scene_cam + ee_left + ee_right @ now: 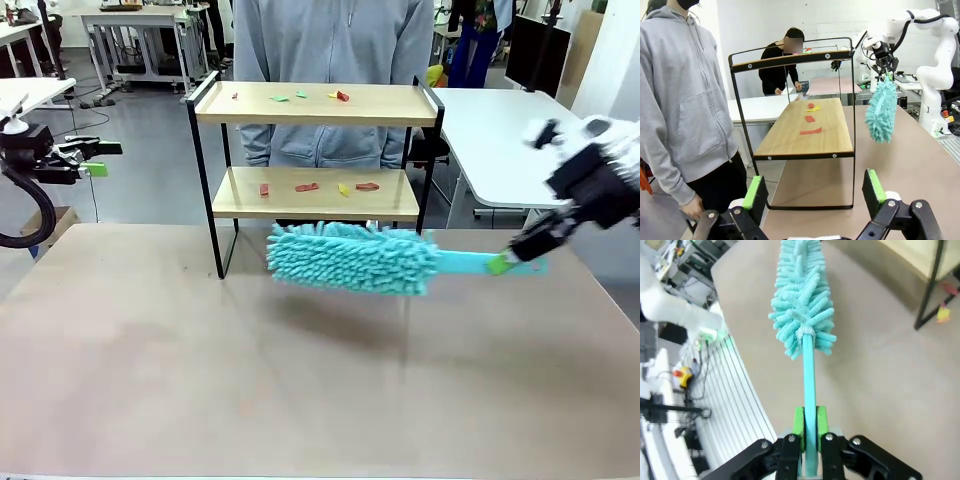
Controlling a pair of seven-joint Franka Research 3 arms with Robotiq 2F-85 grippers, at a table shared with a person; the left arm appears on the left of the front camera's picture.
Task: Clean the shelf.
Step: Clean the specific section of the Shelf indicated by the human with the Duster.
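At three o'clock my right gripper (499, 264) clamps the handle of a fluffy turquoise duster (350, 258), before the black-framed wooden shelf (390, 105). My left gripper (100, 159) gapes empty at nine.

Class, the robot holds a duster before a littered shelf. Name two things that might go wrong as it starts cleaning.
1. The right jaws pinch the duster near its thin handle's end, so pressing on a board may twist or slip it.
2. The shelf stands free on a thin frame; a hard sweep might shove it toward the person close behind.
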